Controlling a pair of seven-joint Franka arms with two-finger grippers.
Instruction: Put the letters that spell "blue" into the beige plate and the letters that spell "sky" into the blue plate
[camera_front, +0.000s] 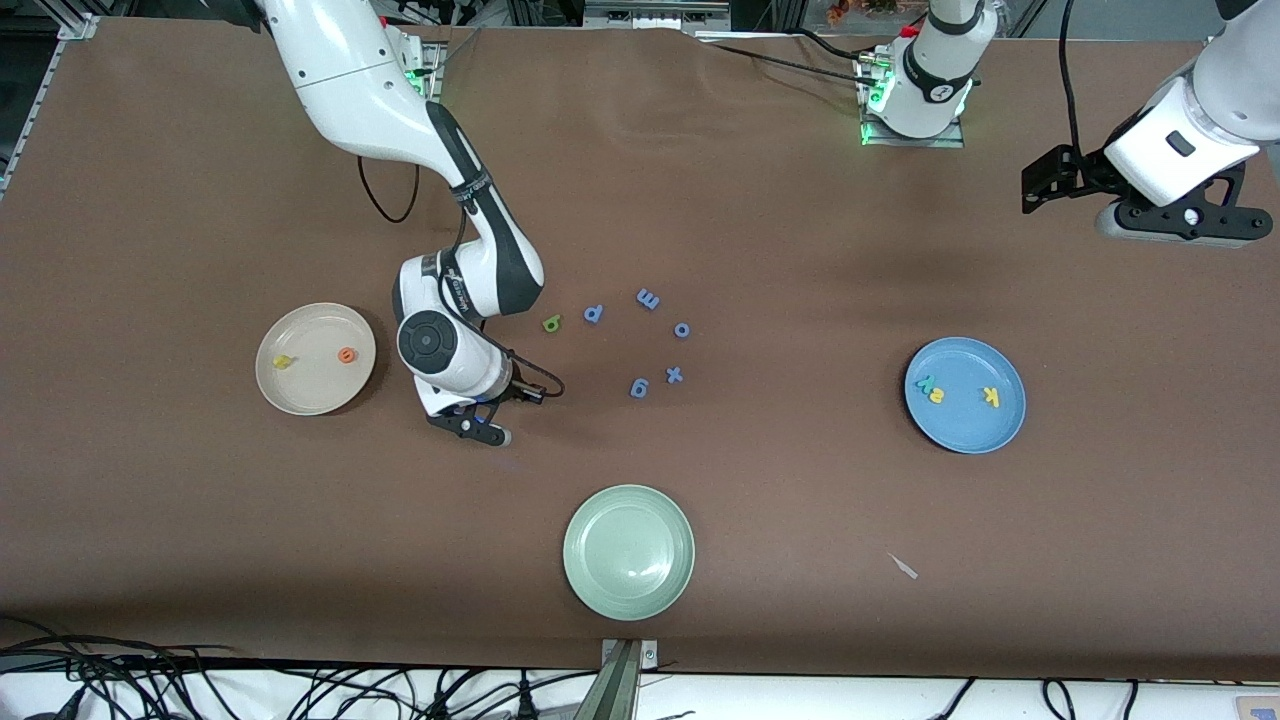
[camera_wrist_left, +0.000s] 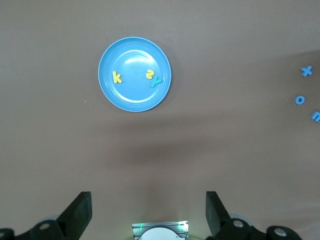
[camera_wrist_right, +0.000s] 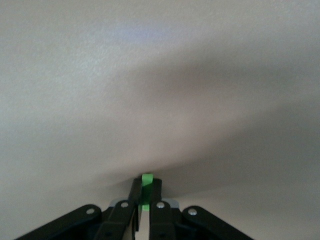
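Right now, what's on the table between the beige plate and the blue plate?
In the front view, between the beige plate and the blue plate: the right end effector, a light green letter and five blue-violet letters.

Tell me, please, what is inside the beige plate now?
In the beige plate lie two small letters, apart from each other: a yellow letter and an orange letter. Nothing covers the plate, so the whole inside shows; their exact shapes are too small to read.

k, s, y foam letters (camera_wrist_left: 135, 77), blue plate (camera_wrist_left: 107, 60)
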